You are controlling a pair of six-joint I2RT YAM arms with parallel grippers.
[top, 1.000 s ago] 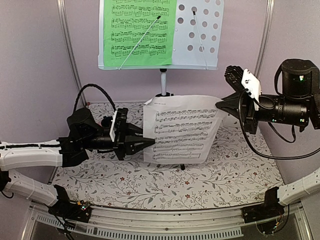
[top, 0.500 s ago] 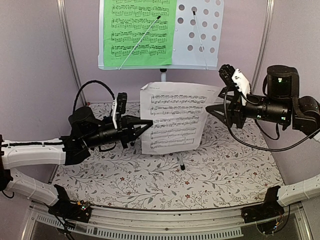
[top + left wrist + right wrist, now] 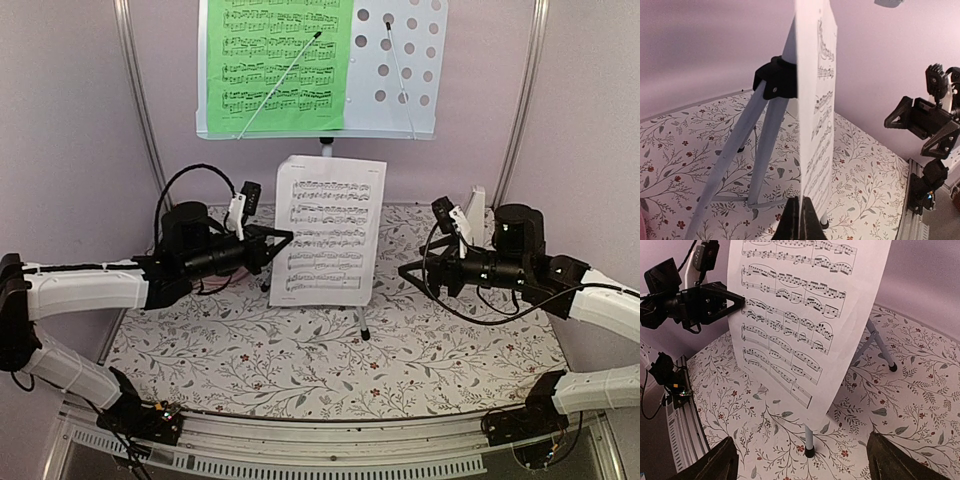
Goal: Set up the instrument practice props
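Overhead view. My left claw (image 3: 284, 238), reaching in from the left of the frame, is pressed together on the left edge of a white sheet of music (image 3: 330, 230). The sheet is held upright in the middle of the frame, clear of the flower-patterned worktop (image 3: 300, 360). My left wrist camera shows the paper edge-on, rising from between the two dark fingers (image 3: 807, 222) at the bottom of the frame, with the grey tripod legs (image 3: 755, 135) just behind it.

My right claw (image 3: 418, 240), at centre right, is spread wide and holds nothing. It stands apart from the sheet's right edge. In its wrist view the printed side of the sheet fills the upper middle.

The pale grey music stand's hole-punched desk (image 3: 395, 70) sits at the top centre of the overhead view. A green sheet of music (image 3: 278, 60) rests on the desk's left half.
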